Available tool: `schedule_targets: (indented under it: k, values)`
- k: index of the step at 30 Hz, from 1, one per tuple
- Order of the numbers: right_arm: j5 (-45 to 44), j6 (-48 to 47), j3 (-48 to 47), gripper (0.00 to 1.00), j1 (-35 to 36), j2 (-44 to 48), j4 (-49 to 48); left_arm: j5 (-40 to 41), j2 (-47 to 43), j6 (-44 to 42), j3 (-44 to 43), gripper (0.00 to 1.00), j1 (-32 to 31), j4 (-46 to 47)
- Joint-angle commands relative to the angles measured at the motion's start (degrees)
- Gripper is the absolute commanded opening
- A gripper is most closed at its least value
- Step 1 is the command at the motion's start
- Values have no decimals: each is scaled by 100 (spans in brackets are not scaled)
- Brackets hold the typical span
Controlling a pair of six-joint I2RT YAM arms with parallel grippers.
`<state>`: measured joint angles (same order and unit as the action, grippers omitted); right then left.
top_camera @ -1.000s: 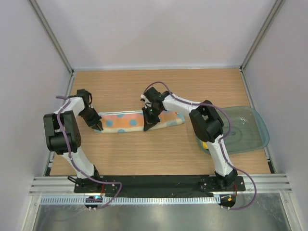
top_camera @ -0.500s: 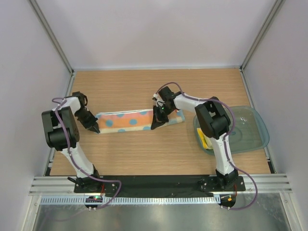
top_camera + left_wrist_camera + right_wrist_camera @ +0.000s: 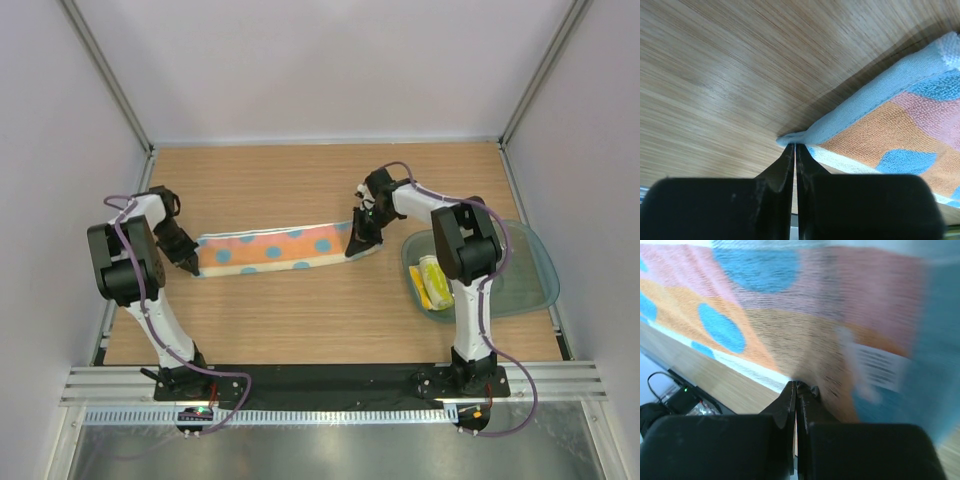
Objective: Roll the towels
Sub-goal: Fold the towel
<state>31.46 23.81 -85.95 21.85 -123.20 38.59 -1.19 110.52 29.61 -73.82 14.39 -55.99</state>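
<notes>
The left jaws are pressed together on the corner of the light blue towel (image 3: 890, 140), with only a hairline slit between the black tips and a nub of blue cloth pinched at their ends. The right jaws are likewise closed, sliding over the towel near its lower hem. That wrist view is blurred, but it shows a white printed label (image 3: 880, 367) just to the 2 o'clock side of the tips.

From above, the towel (image 3: 270, 250) is a long folded strip laid out between the two hands. The left jaws are at its 9 o'clock end and the right jaws at its 3 o'clock end, which sits slightly farther back. It shows orange and pink bands with blue spots. In the left wrist view a dark shadow lies under the towel's edge.

At 4 o'clock from the counter's middle stands a clear bluish tub (image 3: 540, 270), and the yellow towel (image 3: 432, 283) lies inside it by the 9 o'clock wall.

The counter (image 3: 300, 180) is pale wood with fine straight grain. Plain white panels (image 3: 320, 70) close it in at 9, 12 and 3 o'clock, joined by grey metal posts (image 3: 105, 70). At 6 o'clock a black plate (image 3: 320, 378) carries both arm bases, and a ribbed metal rail (image 3: 320, 415) runs in front of it.
</notes>
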Motion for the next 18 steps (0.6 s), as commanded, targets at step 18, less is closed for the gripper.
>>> schedule_targets:
  k: [18]
  values:
    - [-3349, -448, -510, 1, -480, 850, 1722, 585, -171, -139, -89, 2, 248, 211]
